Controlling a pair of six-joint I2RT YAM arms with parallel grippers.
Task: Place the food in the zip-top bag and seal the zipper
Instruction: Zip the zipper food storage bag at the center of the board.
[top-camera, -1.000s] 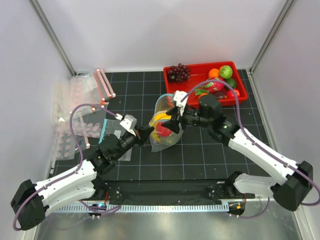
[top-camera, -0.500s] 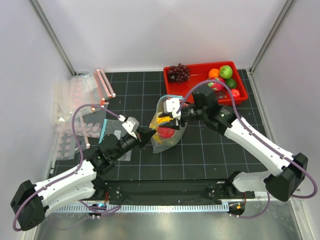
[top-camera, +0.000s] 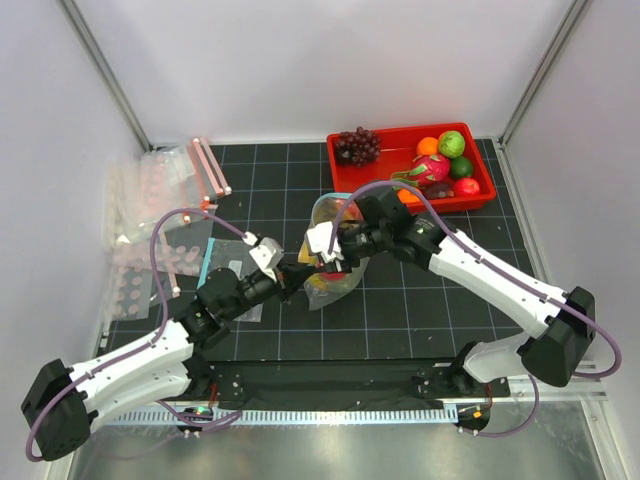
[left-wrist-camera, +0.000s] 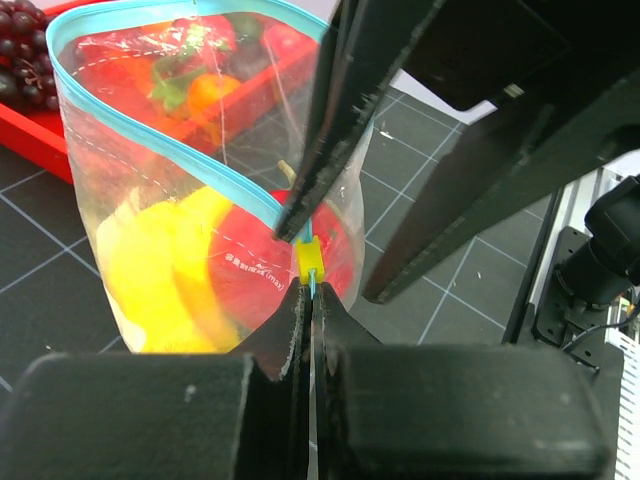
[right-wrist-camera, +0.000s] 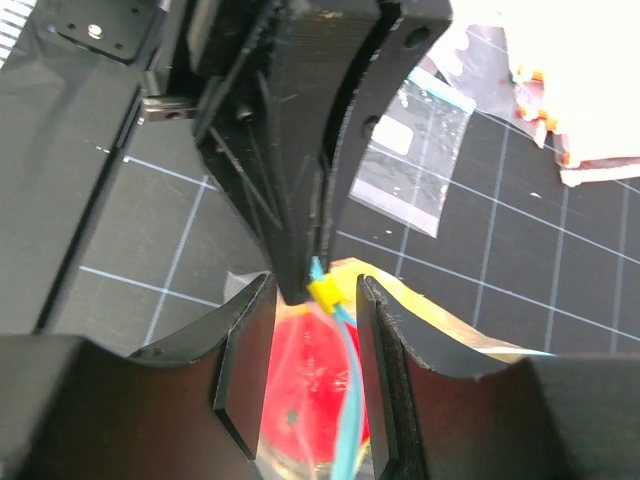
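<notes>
The bag (left-wrist-camera: 150, 200) stands mid-table on the black mat (top-camera: 400, 310), mouth open, holding a banana (left-wrist-camera: 160, 270) and 1 red fruit (left-wrist-camera: 250, 275). The left gripper (left-wrist-camera: 309, 300) pinches the zipper (right-wrist-camera: 343, 420) end below its yellow slider (left-wrist-camera: 310, 260). The right gripper (right-wrist-camera: 312, 320) straddles the strip, its 2 fingers (right-wrist-camera: 245, 380) spread.

You can read just one bit: "(max)" closing a small white printed line on the zip-top bag (left-wrist-camera: 200, 240); the characters before it are too small to tell
</notes>
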